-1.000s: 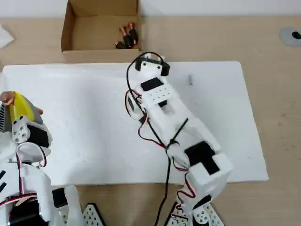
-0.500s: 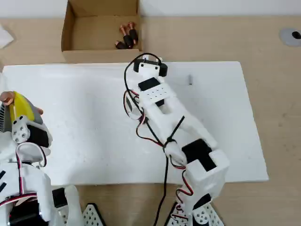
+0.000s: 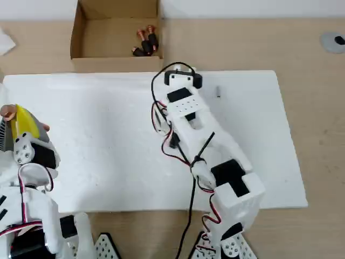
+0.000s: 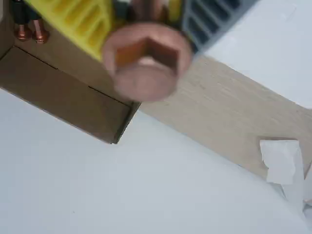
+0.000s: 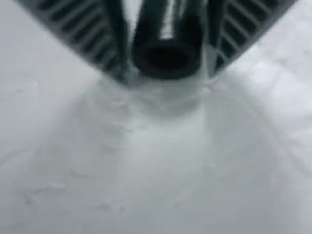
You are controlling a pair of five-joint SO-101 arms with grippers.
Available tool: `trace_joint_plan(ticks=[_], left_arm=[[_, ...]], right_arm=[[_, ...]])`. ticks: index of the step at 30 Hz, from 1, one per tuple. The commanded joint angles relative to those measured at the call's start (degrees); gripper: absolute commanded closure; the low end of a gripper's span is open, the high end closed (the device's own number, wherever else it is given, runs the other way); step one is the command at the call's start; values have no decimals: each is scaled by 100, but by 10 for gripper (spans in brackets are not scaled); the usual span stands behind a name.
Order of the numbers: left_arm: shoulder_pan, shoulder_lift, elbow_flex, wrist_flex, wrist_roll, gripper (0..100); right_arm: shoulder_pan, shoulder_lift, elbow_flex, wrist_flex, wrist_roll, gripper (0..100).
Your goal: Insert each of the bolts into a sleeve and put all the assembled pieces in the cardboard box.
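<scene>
A black sleeve (image 5: 168, 54) is pinched in the right hand (image 5: 165, 72), low over the white mat (image 3: 97, 135). A copper bolt (image 4: 146, 61) is pinched in the left hand (image 4: 146, 20), which is held up at the near left edge of the mat. The two hands are well apart.

In the high view the right arm (image 3: 205, 135) is stretched across the mat, with its hand near the far edge, close to the cardboard box (image 3: 78, 32). Some finished pieces (image 3: 145, 42) are lying inside the box. The box is set on the wooden surface (image 3: 312, 108).

In the last second the right hand has been swung a little to the left and then back to the right. The left arm has been kept still, and nothing in the box has been moved.

So it seems both parts are now gripped, but the bolt has not yet been pushed into the sleeve. The hands will likely need to be brought together and lined up with care.

A small dark thing (image 3: 218, 91) is lying on the mat near the right arm. What it is cannot be told.
</scene>
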Motion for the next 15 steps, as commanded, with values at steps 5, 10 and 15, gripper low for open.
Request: trace_joint_plan(ticks=[5, 10, 15], left_arm=[[-35, -48, -18, 0, 26, 998], [-35, -48, -18, 0, 26, 998], [-44, -48, -18, 0, 18, 998]], right_arm=[[-198, 48, -233, -70, 422, 959], [-198, 22, -233, 0, 1125, 949], [-198, 40, -224, 97, 1635, 814]])
